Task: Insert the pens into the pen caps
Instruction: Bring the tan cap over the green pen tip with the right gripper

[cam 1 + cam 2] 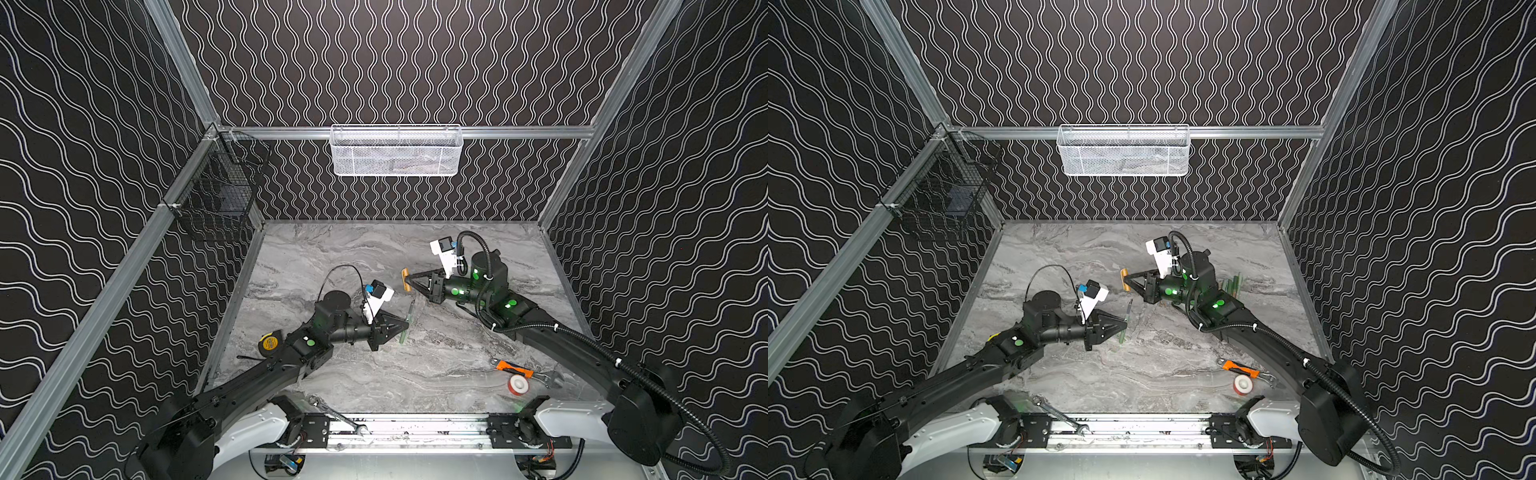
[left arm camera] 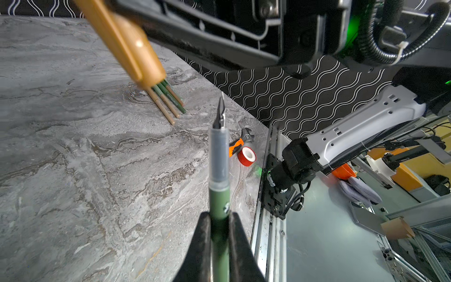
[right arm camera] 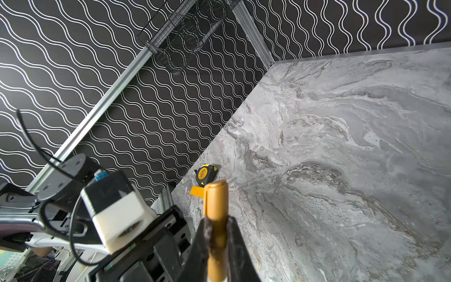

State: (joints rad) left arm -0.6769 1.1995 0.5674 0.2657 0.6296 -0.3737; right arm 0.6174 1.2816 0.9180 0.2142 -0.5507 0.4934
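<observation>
left jaws clamped on green pen (image 2: pixel 219 200) over the table (image 1: pixel 374 374) centre, nib bare; right jaws clamped on tan cap (image 3: pixel 216 210) just beyond, not touching. risk: nib off line with cap mouth, hits rim, bends or pen twists in grip.

One green pen (image 2: pixel 219 202); at least four more pens (image 2: pixel 168 105) bundled at two o'clock. One cap (image 3: pixel 216 202). One orange wrench (image 1: pixel 513 369), one steel wrench (image 1: pixel 336 414), one tape roll (image 1: pixel 518 384), one tape measure (image 1: pixel 269 343), one white basket (image 1: pixel 395 158), one black basket (image 1: pixel 220 195).
</observation>
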